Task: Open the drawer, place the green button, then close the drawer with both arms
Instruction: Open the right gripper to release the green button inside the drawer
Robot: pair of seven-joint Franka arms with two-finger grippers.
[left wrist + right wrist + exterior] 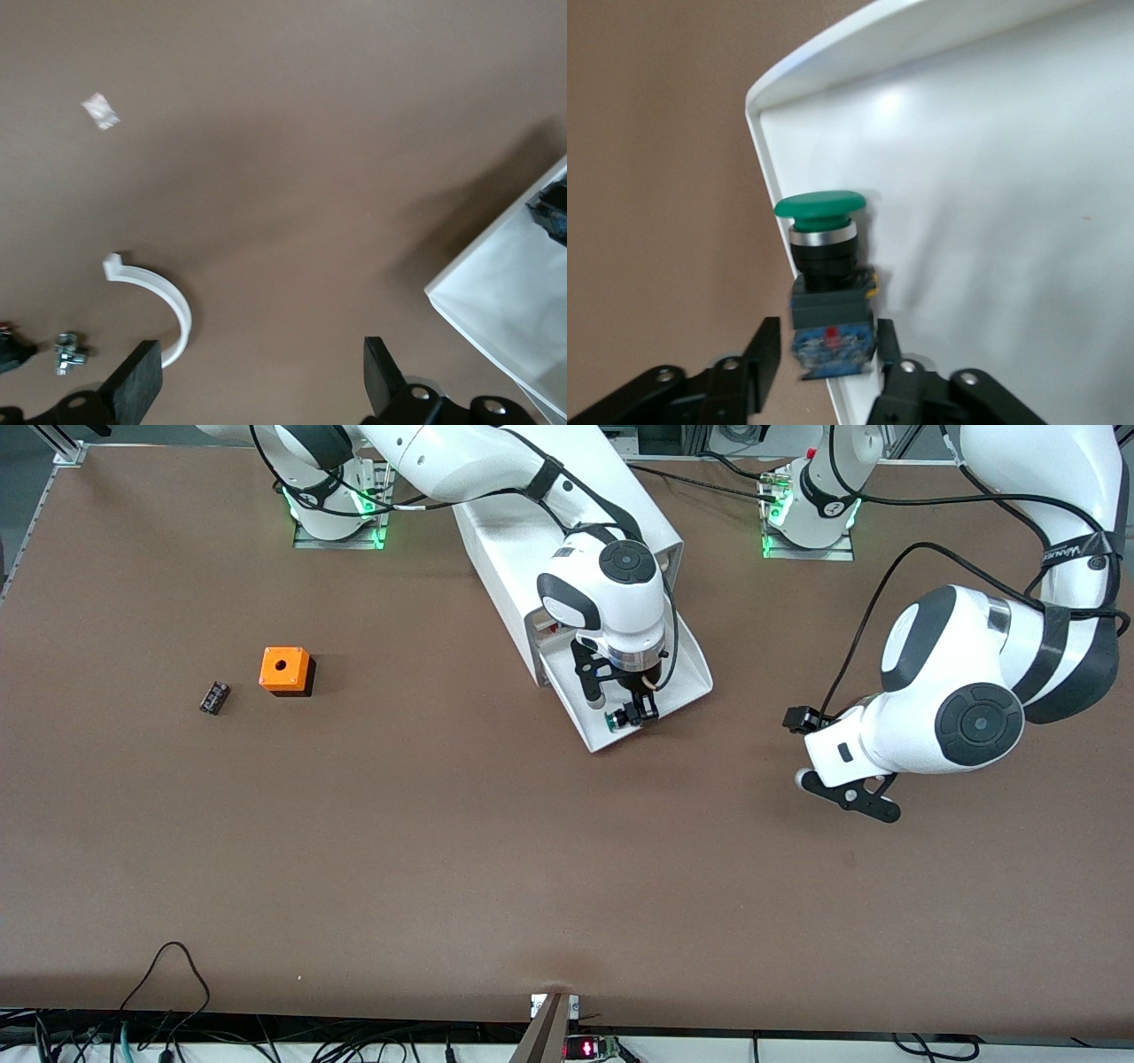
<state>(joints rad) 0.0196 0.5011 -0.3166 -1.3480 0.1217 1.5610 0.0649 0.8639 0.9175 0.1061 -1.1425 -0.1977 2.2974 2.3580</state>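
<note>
White plastic forms the cabinet (532, 549) lying on the brown table (443, 850) between the two arm bases, with the drawer (695, 677) pulled out toward the front camera. We see the right gripper (640, 713) down at the drawer's front corner, and in the right wrist view its fingers (764, 354) stand a little apart on either side of the button (826, 292). We find a narrow gap between one finger and the button's blue base, while the other finger sits close against it; whether it still presses the base we cannot tell. We note that the button, green cap uppermost in that view, rests against the drawer's rim at the corner, partly over the tray floor. We find the left gripper (842, 784) waiting over bare table toward the left arm's end, clear of the drawer, its fingers (137, 381) spread wide with nothing between them. We also see the orange cube (285, 670) and the small black part (213, 696) side by side toward the right arm's end, well apart from the cabinet
</note>
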